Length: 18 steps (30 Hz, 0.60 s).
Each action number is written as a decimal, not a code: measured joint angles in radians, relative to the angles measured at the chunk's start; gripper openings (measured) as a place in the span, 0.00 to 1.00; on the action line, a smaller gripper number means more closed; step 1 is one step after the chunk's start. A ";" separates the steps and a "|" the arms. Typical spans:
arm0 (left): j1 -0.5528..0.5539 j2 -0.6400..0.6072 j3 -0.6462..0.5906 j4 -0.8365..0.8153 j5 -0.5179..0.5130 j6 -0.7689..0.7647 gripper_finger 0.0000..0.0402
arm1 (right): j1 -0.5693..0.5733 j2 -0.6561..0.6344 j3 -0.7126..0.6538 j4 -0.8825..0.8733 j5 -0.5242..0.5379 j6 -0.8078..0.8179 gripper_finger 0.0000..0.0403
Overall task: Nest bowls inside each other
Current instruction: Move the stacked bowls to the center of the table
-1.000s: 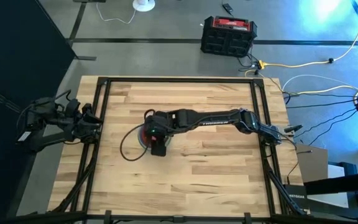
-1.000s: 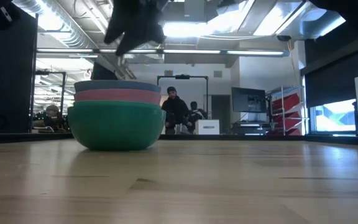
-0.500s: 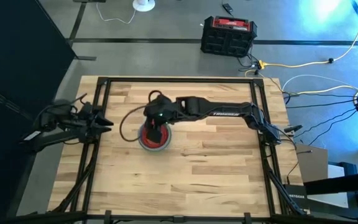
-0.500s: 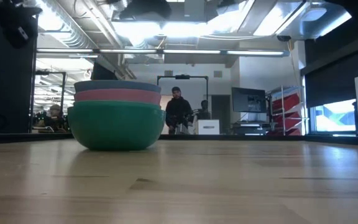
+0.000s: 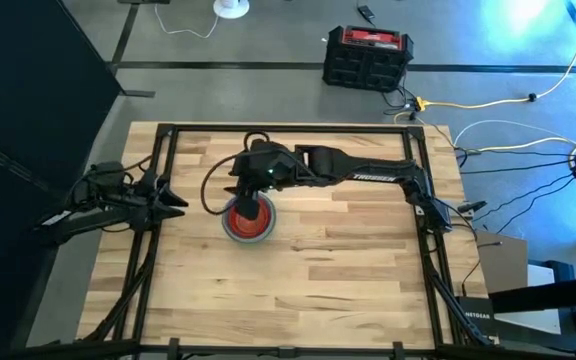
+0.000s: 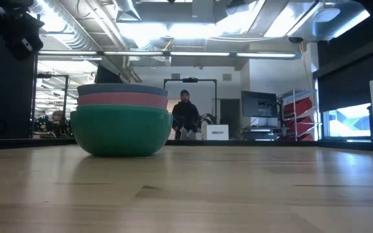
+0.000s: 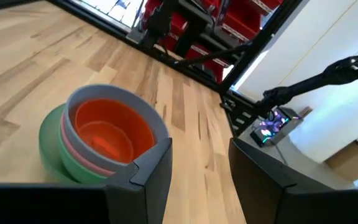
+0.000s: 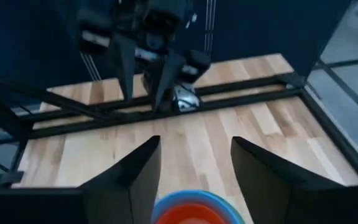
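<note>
One stack: bowls point(image 5: 249, 220) nested left of table point(image 5: 348, 260) centre
Right gripper point(image 5: 253, 183): empty, parted, just beyond stack
Left gripper point(image 5: 173, 199): parted, empty, left edge
Far floor: red-black case point(image 5: 367, 57)

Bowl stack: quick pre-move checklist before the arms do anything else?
1. Bowl stack nested, orange-red bowl innermost: ok.
2. Stack sits level on the table, no tilt in low view: ok.
3. Right gripper open, empty, above the stack: ok.
4. Left gripper open, empty, at the table's left edge: ok.
5. All five bowls in the stack: cannot tell; only four colours show.
6. No stray bowl elsewhere on the table: ok.
</note>
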 joint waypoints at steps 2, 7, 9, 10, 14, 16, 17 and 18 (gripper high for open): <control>0.000 0.000 -0.005 0.002 0.002 0.003 0.35 | -0.002 -0.015 -0.009 0.016 -0.002 -0.002 0.43; 0.000 0.000 -0.014 0.005 0.007 0.008 0.35 | -0.010 -0.070 -0.045 0.065 0.002 -0.006 0.40; 0.000 0.000 -0.014 0.006 0.008 0.006 0.35 | -0.011 -0.122 -0.089 0.101 0.018 -0.006 0.41; 0.000 0.000 -0.014 0.007 0.008 0.008 0.35 | -0.012 -0.149 -0.114 0.110 0.031 -0.006 0.41; 0.000 0.000 -0.014 -0.001 0.008 0.014 0.35 | -0.012 -0.272 -0.267 0.173 0.075 0.002 0.41; 0.000 0.000 -0.014 -0.003 0.008 0.013 0.35 | -0.011 -0.350 -0.391 0.248 0.103 0.024 0.41; 0.000 0.000 -0.014 -0.003 0.008 0.013 0.35 | -0.011 -0.394 -0.462 0.303 0.113 0.038 0.41; 0.000 0.000 -0.014 -0.003 0.008 0.013 0.35 | -0.011 -0.441 -0.540 0.364 0.126 0.053 0.41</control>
